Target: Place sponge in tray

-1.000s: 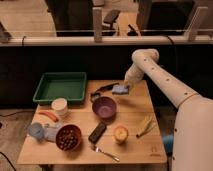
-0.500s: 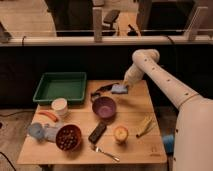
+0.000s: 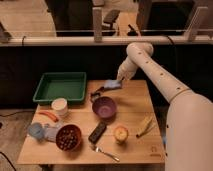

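Observation:
The light-blue sponge [image 3: 114,84] hangs just above the table's back edge, right of the green tray [image 3: 60,88]. My gripper [image 3: 119,80] reaches in from the right on the white arm and is shut on the sponge. It sits about a hand's width from the tray's right wall. The tray has nothing in it. A dark shape [image 3: 97,92] lies just left of and below the sponge; it is a separate object, not part of the gripper.
A purple bowl [image 3: 104,107] stands below the sponge. A white cup [image 3: 59,106], a carrot [image 3: 47,116], a light-blue cup [image 3: 35,131] and a bowl of red fruit [image 3: 68,137] fill the left front. A dark bar [image 3: 97,132], an apple [image 3: 120,134], a banana [image 3: 145,125] and a fork [image 3: 105,152] lie in front.
The gripper and the sponge have shifted a little to the left and slightly up, toward the tray. Nothing else on the table has moved.

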You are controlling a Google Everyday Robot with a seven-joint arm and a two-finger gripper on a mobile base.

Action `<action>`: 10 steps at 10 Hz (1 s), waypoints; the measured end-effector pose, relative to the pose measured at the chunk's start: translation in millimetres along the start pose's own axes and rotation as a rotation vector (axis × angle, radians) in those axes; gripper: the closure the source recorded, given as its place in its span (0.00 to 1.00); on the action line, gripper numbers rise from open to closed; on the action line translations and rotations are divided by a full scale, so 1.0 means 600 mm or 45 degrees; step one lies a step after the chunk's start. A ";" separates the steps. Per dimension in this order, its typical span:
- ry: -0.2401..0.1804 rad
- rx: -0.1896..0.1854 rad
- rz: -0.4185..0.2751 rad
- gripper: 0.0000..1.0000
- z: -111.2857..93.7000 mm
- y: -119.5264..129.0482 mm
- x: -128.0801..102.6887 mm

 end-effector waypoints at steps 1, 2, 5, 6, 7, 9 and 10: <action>-0.007 0.011 -0.035 0.96 0.001 -0.019 0.001; -0.011 0.019 -0.065 0.96 0.001 -0.037 0.002; -0.020 0.031 -0.144 0.96 0.004 -0.080 0.007; -0.025 0.030 -0.160 0.96 0.009 -0.090 0.007; -0.035 0.029 -0.195 0.96 0.020 -0.117 0.004; -0.036 0.030 -0.220 0.96 0.030 -0.136 0.002; -0.031 0.031 -0.238 0.96 0.038 -0.149 -0.002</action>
